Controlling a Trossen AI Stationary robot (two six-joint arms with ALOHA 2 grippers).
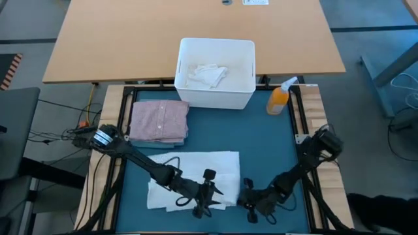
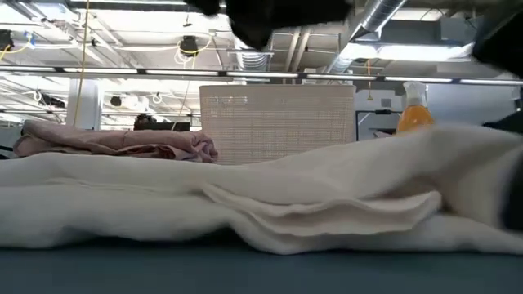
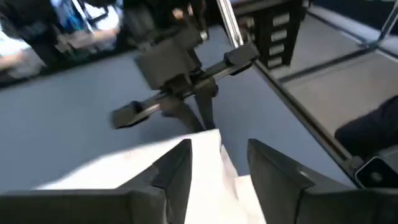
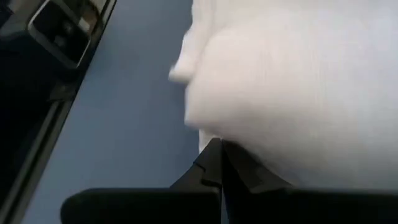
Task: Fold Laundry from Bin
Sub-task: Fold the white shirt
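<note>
High view: white cloth (image 1: pixel 196 176) lies spread on the near half of the teal mat (image 1: pixel 261 140), partly folded, near-left edge rumpled and layered. Folded pink shirt (image 1: pixel 159 121) sits finished at the mat's far-left corner, just beyond the cloth. The bin (image 1: pixel 215 49) stands at the far edge of the mat with one more white piece (image 1: pixel 206 74) crumpled inside. My read: at least two garments done, one mid-fold, at least one left in the bin; no jeans visible.

Left gripper (image 1: pixel 206 196) is at the cloth's near edge; the left wrist view shows its fingers (image 3: pixel 177 171) spread, with a cloth corner lying between them, not pinched. Right gripper (image 1: pixel 250 203) sits at the cloth's near-right corner, jaws pressed together; in the right wrist view the cloth edge lies at the tips and seems held.

Room: bare mat to the right of the cloth and between cloth and bin, enough to finish the fold. Orange spray bottle (image 1: pixel 279 98) stands beside the bin at far right, clear of the work. The two grippers are near each other at the near edge, tight spot.
</note>
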